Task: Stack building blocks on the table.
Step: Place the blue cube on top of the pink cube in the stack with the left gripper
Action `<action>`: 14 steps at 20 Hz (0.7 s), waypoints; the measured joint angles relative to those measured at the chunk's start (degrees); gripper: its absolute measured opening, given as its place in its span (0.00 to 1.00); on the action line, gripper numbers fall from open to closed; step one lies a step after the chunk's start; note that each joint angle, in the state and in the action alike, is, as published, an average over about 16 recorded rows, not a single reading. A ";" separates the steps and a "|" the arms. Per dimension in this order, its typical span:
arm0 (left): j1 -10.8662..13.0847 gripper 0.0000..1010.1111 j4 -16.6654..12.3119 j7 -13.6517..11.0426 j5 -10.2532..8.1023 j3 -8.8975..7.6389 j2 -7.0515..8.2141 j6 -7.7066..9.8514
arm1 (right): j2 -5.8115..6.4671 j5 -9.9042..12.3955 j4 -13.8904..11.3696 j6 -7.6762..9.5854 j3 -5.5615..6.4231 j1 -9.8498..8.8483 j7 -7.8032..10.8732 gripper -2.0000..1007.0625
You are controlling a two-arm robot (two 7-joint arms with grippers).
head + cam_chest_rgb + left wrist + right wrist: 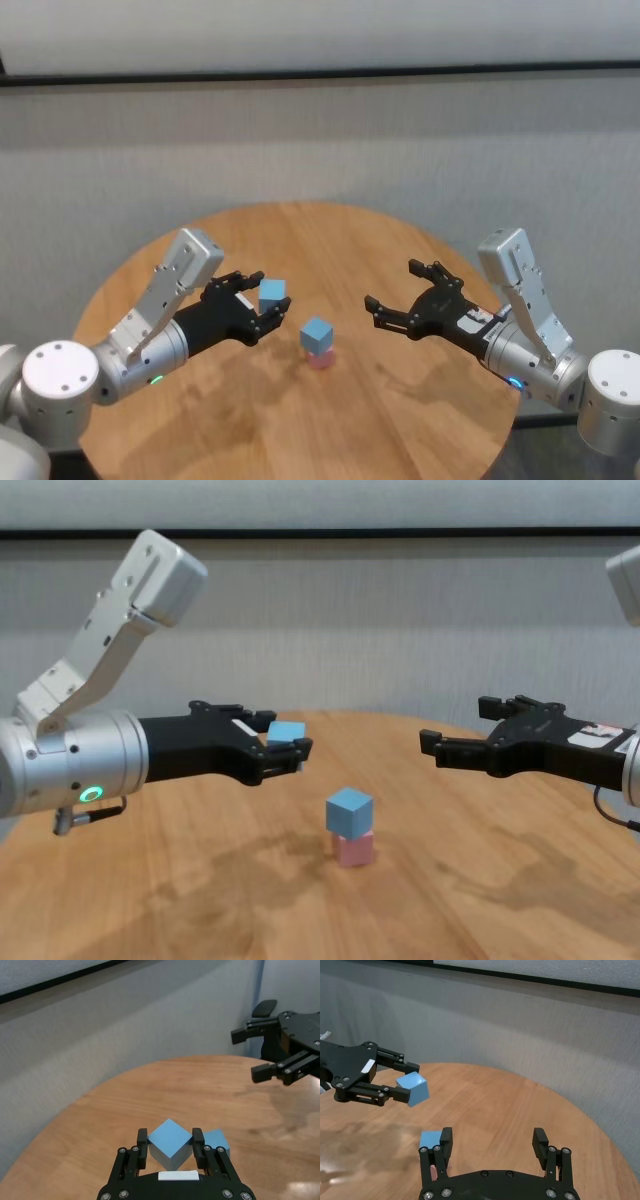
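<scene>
My left gripper (268, 301) is shut on a light blue block (272, 292) and holds it in the air, left of and above a small stack. It shows between the fingers in the left wrist view (170, 1143) and in the chest view (286, 732). The stack is a second light blue block (316, 332) on a pale pink block (320, 358) on the round wooden table (400, 420). In the chest view the blue block (349, 811) sits turned a little on the pink one (354, 848). My right gripper (392, 293) is open and empty, held above the table right of the stack.
A grey wall (320, 140) runs behind the table. The table's far edge (300, 205) curves behind both grippers. Bare wood lies in front of the stack (300, 430).
</scene>
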 joint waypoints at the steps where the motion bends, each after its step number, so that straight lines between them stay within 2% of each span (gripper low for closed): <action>1: -0.03 0.55 -0.12 0.01 -0.10 0.24 -0.06 0.11 | 0.00 0.00 0.00 0.00 0.00 0.00 0.00 1.00; 14: -0.54 0.55 -0.88 0.20 -1.01 3.75 -0.67 0.96 | 0.00 0.00 0.00 0.00 0.00 0.00 0.00 1.00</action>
